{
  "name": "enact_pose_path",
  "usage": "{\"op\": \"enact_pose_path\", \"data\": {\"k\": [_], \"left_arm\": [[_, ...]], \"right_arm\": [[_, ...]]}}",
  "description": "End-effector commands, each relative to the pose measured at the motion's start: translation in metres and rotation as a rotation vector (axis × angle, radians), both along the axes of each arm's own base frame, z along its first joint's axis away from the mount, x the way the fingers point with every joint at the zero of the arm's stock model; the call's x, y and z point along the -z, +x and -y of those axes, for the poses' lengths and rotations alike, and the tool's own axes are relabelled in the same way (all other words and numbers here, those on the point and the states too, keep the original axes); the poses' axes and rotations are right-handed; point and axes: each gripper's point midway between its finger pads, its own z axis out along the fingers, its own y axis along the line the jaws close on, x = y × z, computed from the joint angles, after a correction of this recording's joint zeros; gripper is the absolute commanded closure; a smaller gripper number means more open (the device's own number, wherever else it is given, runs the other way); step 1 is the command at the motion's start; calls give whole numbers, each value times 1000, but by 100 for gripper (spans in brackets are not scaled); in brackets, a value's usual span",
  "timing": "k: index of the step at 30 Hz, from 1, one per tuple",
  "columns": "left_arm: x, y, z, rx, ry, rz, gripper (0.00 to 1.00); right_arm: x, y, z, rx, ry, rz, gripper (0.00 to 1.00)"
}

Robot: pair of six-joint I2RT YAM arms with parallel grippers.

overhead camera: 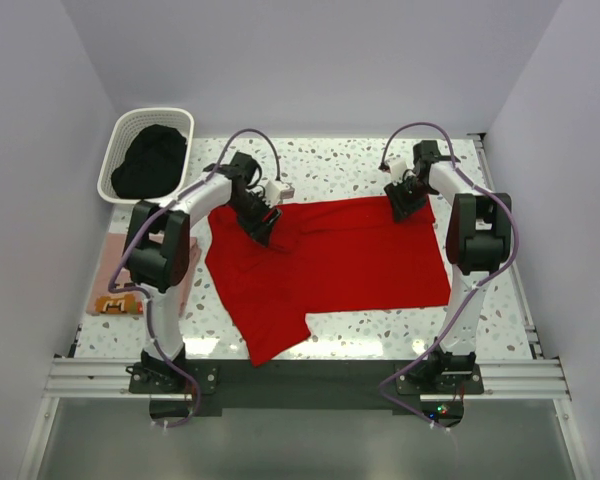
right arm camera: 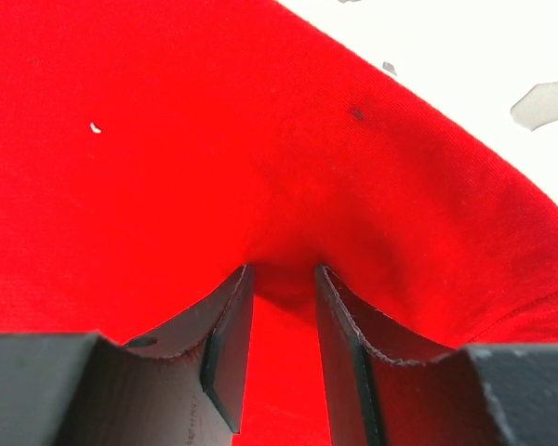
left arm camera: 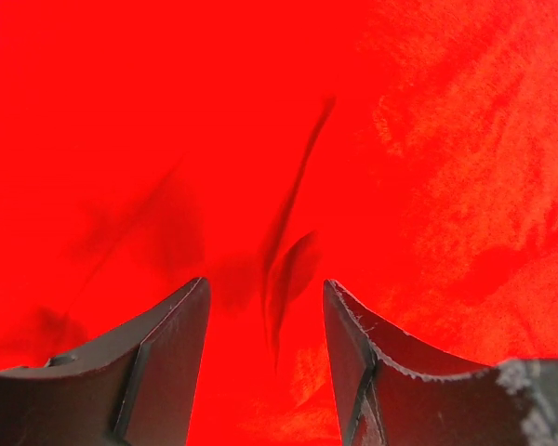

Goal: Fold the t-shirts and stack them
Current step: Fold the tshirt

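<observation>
The red t-shirt (overhead camera: 330,260) lies spread across the middle of the table, one sleeve pointing toward the near edge. My left gripper (overhead camera: 263,228) hovers over its far left part; in the left wrist view the gripper (left arm camera: 265,297) is open, with creased red cloth (left arm camera: 446,139) below and nothing between the fingers. My right gripper (overhead camera: 402,205) sits at the shirt's far right edge. In the right wrist view this gripper (right arm camera: 284,274) is partly open over the red cloth (right arm camera: 167,139). The pale pink t-shirt (overhead camera: 110,255) lies at the table's left edge, partly hidden by the left arm.
A white basket (overhead camera: 120,135) with a black garment (overhead camera: 150,160) in it stands at the far left corner. Speckled tabletop (overhead camera: 340,165) shows beyond the red shirt and along the near edge. Walls close in both sides.
</observation>
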Motion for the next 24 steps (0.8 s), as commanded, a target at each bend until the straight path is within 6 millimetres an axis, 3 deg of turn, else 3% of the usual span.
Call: {"op": "enact_pose_path", "data": {"k": [1, 9, 12, 16, 20, 24], "left_arm": [[3, -9, 5, 58, -30, -28, 43], [14, -16, 8, 88, -22, -53, 50], [13, -19, 14, 111, -20, -45, 62], [10, -30, 24, 151, -15, -47, 88], [5, -39, 33, 166, -20, -55, 99], [-3, -46, 43, 180, -19, -32, 100]], "right_arm": [[-5, -3, 14, 8, -53, -14, 63], [-4, -2, 14, 10, -50, -16, 63], [-4, -2, 14, 10, -51, -16, 63], [-4, -2, 14, 9, -52, -18, 63], [-3, -3, 14, 6, -54, -18, 63], [-4, -3, 14, 2, -56, -16, 63]]}}
